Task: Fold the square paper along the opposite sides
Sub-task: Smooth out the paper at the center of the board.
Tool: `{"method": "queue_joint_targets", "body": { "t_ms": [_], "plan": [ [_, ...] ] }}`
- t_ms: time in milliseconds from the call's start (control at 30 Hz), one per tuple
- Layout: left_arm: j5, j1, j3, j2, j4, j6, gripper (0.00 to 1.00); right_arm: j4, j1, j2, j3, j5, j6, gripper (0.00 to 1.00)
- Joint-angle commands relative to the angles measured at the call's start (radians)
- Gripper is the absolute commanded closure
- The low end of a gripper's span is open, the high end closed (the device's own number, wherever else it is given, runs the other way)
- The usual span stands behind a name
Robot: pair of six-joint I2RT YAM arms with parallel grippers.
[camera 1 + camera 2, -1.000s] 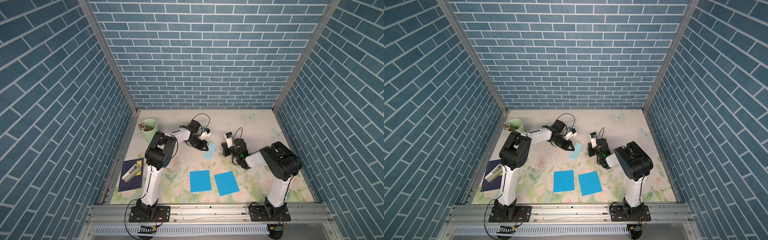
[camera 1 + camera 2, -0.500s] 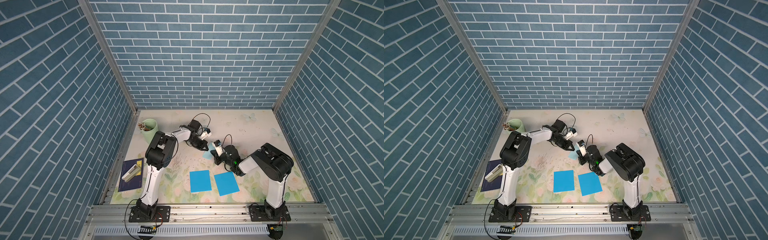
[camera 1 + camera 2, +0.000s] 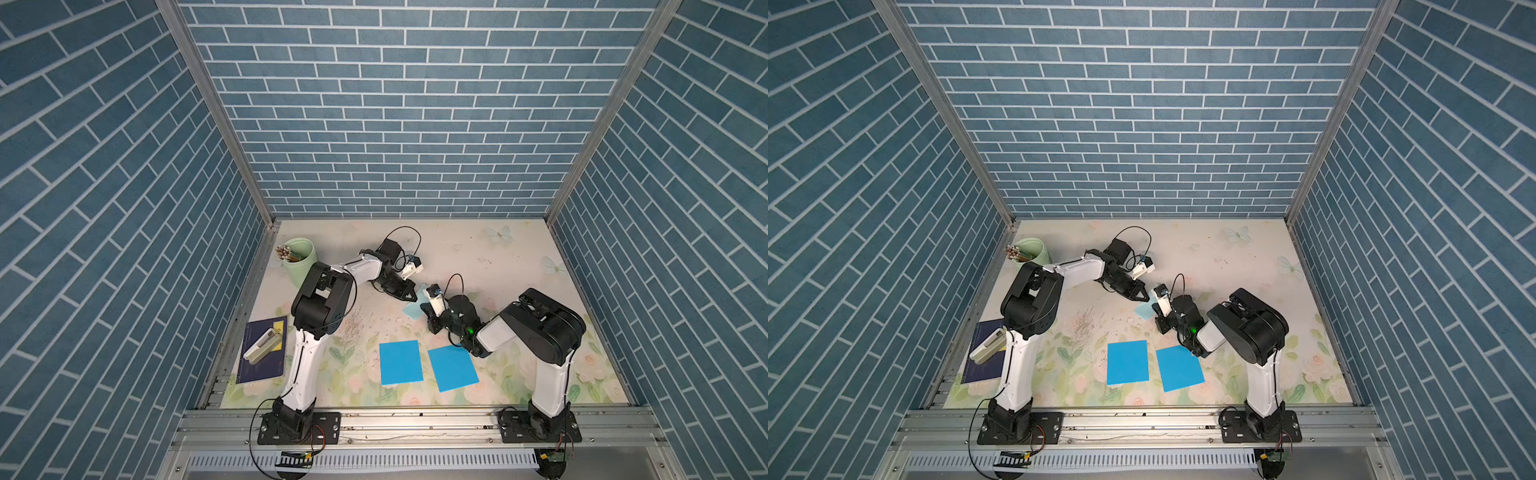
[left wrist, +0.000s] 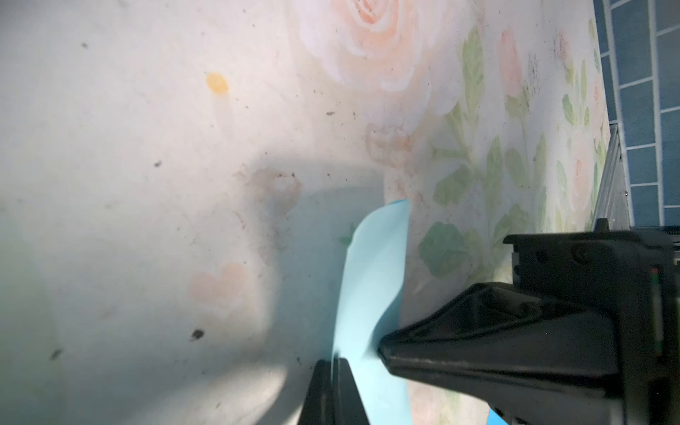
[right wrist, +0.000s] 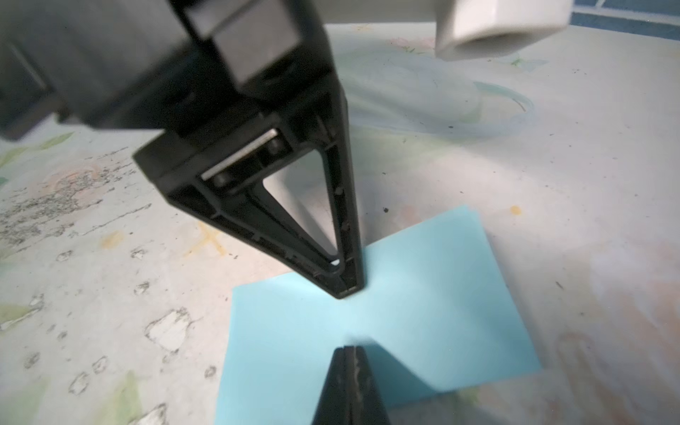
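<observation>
1. At the middle of the table (image 3: 478, 249), a light blue paper (image 5: 423, 312) lay just beyond two bright blue sheets (image 3: 401, 362).
2. The left jaws were closed on the paper's left edge, and the sheet curled up between their tips.
3. The right jaws were closed with nothing between them, their tips over the paper's near part. Whether they touched it could not be told.
4. A green cup (image 3: 299, 259) stood at the far left, well apart.

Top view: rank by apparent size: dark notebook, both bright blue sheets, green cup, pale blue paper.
1. dark notebook
2. straight blue sheet and skewed blue sheet: alike, can't rank them
3. green cup
4. pale blue paper, partly hidden
</observation>
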Motion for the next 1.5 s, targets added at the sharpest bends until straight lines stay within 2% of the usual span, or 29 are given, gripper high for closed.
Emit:
{"method": "queue_joint_targets", "body": {
  "t_ms": [0, 833, 1000, 1100, 1233, 1333, 1467],
  "plan": [
    [-0.159, 0.019, -0.023, 0.086, -0.041, 0.016, 1.0, -0.144, 0.033, 0.03, -0.035, -0.011, -0.035, 1.0],
    [-0.162, 0.018, -0.044, 0.082, -0.033, 0.01, 1.0, -0.236, 0.172, 0.031, -0.007, 0.031, -0.118, 1.0],
    [-0.166, 0.018, -0.046, 0.08, -0.037, 0.013, 1.0, -0.233, 0.184, -0.008, -0.019, 0.026, -0.128, 1.0],
    [-0.166, 0.019, -0.047, 0.081, -0.048, 0.02, 1.0, -0.214, 0.176, -0.072, -0.034, 0.017, -0.142, 1.0],
    [-0.17, 0.02, -0.058, 0.072, -0.05, 0.03, 1.0, -0.159, 0.106, -0.137, -0.04, -0.013, -0.154, 1.0],
    [-0.167, 0.024, -0.058, 0.074, -0.053, 0.032, 1.0, -0.12, 0.051, -0.109, -0.017, -0.046, -0.154, 1.0],
    [-0.16, 0.031, -0.053, 0.073, -0.051, 0.032, 1.0, -0.109, 0.034, -0.047, 0.04, -0.077, -0.152, 1.0]
  ]
}}
